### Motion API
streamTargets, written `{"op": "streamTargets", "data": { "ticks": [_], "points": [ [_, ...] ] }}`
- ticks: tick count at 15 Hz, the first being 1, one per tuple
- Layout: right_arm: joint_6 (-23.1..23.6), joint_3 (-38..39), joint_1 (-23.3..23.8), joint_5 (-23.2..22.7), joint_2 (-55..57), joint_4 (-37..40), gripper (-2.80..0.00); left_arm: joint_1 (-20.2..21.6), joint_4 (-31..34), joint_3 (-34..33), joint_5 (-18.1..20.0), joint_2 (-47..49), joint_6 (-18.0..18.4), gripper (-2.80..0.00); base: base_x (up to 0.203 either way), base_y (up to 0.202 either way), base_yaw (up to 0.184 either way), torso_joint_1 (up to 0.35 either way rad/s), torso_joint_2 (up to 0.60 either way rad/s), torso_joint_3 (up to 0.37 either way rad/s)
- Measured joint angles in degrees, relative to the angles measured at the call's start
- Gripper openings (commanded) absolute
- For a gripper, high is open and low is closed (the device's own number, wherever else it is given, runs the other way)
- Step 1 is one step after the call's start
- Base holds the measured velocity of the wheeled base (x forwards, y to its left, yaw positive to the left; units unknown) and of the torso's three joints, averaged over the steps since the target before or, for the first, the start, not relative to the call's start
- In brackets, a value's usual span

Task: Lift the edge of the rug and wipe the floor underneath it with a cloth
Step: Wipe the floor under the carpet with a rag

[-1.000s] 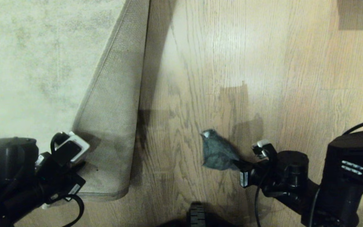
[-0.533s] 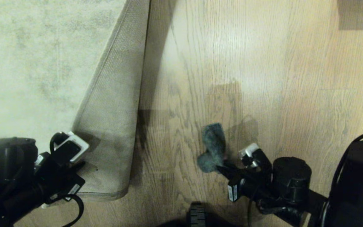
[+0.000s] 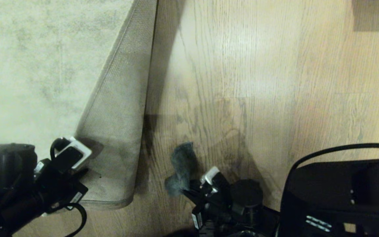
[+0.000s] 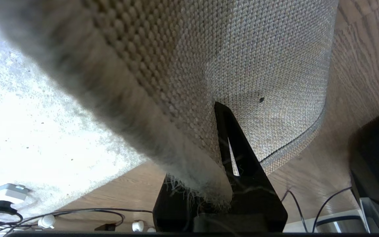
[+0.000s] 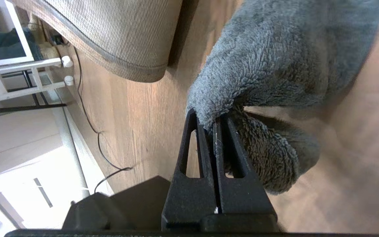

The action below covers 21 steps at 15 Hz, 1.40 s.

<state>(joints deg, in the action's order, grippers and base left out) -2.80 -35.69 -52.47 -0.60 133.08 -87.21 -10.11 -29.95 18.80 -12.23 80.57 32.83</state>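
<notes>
Both sets of jaws are clamped tight. Those of the right gripper [image 5: 209, 121] pinch a fold of the cloth [image 5: 275, 65], and those of the left gripper [image 4: 222, 108] pinch the rug edge [image 4: 294, 151] at its corner, with frayed pile bunched against one finger [image 4: 239, 158].

The rug [image 3: 28, 65] is the landmark. Its corner is folded up and back over the pile, so the woven backing [image 3: 120, 125] faces upward as a long triangle, and the bound rug edge curls round at the near end. The left gripper sits at that near corner, on the pile side of the fold, exactly where it was a second ago; the fold has not changed shape.

The right gripper [image 3: 189, 191] differs. A second ago it held the cloth well out from the rug, far to the right on the floor [image 3: 275, 82]. Half a second ago it had come a little closer. Now the cloth [image 3: 181, 168] is near the rug's folded corner, just beside the dark shadow under the lifted backing, though a strip of bare floor lies between them. The cloth has also changed form, from a broad flap to a narrow, upright, crumpled strip. In the right wrist view it hangs over the planks, one lobe ahead of the fingers and one tucked below them.

The right arm's dark housing [image 3: 341, 197] fills much more of the head view's corner than before.
</notes>
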Motion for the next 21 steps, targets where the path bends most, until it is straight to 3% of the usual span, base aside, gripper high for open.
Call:
{"op": "streamTargets", "data": {
  "ticks": [4, 8, 19, 21],
  "points": [
    [-0.91, -7.57, 0.15, 0.07, 7.63, 0.03, -2.80, -0.16, -0.03, -0.15, 0.02, 0.28, -0.03, -2.80, 0.000, 0.000, 0.000, 0.000, 0.00, 0.000],
    [-0.89, -7.87, 4.66, 0.13, 10.00, 0.02, -2.80, -0.30, 0.00, -0.42, 0.00, 0.66, 0.08, -2.80, 0.000, 0.000, 0.000, 0.000, 0.00, 0.000],
    [0.22, 4.63, 25.21, -0.04, -1.93, 0.00, -2.80, -1.29, 0.00, -1.27, -0.01, 1.34, -0.22, -2.80, 0.000, 0.000, 0.000, 0.000, 0.00, 0.000],
    [0.51, 6.94, 26.96, -0.06, -4.95, 0.02, -2.80, -1.29, 0.05, -1.22, 0.05, 1.34, -0.28, -2.80, 0.000, 0.000, 0.000, 0.000, 0.00, 0.000]
  ]
}}
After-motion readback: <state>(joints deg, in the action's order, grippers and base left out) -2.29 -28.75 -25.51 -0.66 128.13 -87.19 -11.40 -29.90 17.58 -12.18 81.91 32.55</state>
